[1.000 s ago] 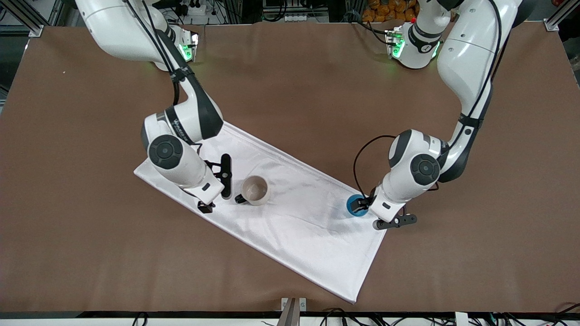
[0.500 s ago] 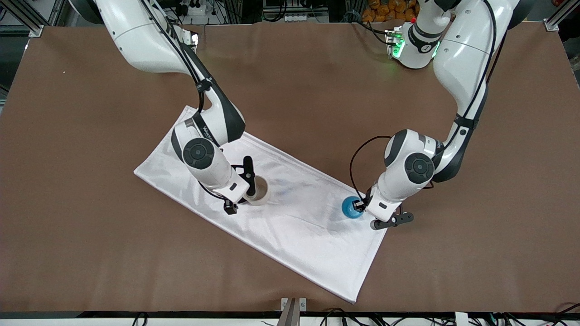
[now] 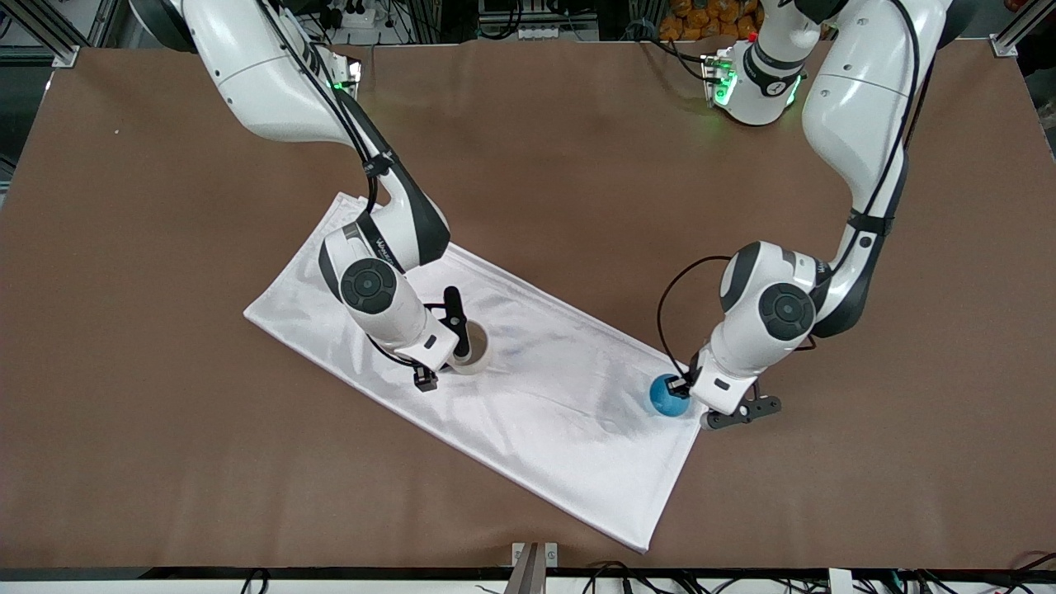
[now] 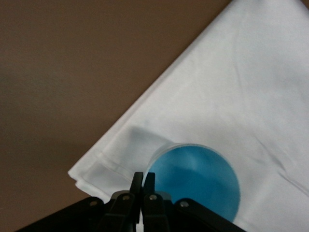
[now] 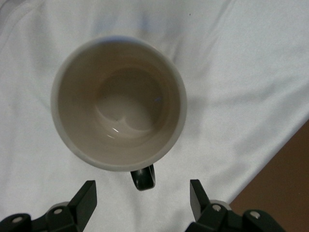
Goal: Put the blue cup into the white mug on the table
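- The blue cup (image 3: 667,395) is near the white cloth's (image 3: 528,396) corner toward the left arm's end of the table (image 3: 165,429), nearer the front camera than the white mug (image 3: 472,350).
- In the front view the cup shows a rounded blue side rather than its open mouth, so it seems tilted; the left wrist view looks straight into its round blue inside (image 4: 193,181). Whether it is lifted off the cloth cannot be told.
- The left gripper (image 3: 681,388) is clenched on the blue cup's rim: in the left wrist view its two fingers (image 4: 137,186) sit pressed close together with the thin rim between them.
- The white mug stands upright on the cloth, mouth facing up, beige inside open to the right wrist camera (image 5: 119,102).
- Its small black handle (image 5: 143,178) sticks out sideways from the body, toward the right arm's end of the table, pointing into the gap between the right gripper's fingers.
- The right gripper (image 3: 439,353) is released, fingers (image 5: 85,199) spread wide apart on either side of the handle, touching neither handle nor mug in the right wrist view.
- In the front view one right finger overlaps the mug's rim.
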{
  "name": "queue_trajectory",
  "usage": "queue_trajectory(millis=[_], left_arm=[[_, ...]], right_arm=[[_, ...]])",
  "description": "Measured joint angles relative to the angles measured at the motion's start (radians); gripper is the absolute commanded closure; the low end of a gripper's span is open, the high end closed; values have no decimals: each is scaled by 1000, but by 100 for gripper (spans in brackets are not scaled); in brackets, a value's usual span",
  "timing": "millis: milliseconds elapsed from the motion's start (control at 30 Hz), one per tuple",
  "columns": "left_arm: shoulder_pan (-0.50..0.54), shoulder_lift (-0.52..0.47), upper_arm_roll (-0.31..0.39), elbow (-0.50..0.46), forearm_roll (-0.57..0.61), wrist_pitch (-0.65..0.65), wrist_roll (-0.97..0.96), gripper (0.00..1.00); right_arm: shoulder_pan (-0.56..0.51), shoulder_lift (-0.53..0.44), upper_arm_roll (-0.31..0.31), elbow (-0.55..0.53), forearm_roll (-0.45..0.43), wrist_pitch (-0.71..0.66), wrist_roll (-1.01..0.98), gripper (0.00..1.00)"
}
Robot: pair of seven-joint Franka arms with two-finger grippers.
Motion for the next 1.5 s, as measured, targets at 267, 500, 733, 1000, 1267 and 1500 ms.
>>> queue_trajectory(millis=[267, 500, 733, 1000, 1267, 1500], left_arm=[[16, -41, 13, 6, 118, -104, 12, 100], [39, -81, 15, 6, 131, -195, 100, 100], [84, -120, 17, -3, 132, -269, 205, 100], [102, -174, 16, -58, 132, -283, 224, 100], [102, -226, 13, -114, 126, -284, 224, 100], [102, -261, 13, -150, 123, -284, 224, 100]], right_arm=[[0, 7, -1, 0, 0, 12, -7, 31], [1, 15, -1, 0, -1, 26, -12, 46], [10, 23, 0, 0, -19, 34, -16, 65], [15, 23, -1, 3, -33, 36, -17, 91], [14, 23, -2, 13, -33, 37, -17, 100], [14, 18, -2, 30, -32, 28, -13, 100]])
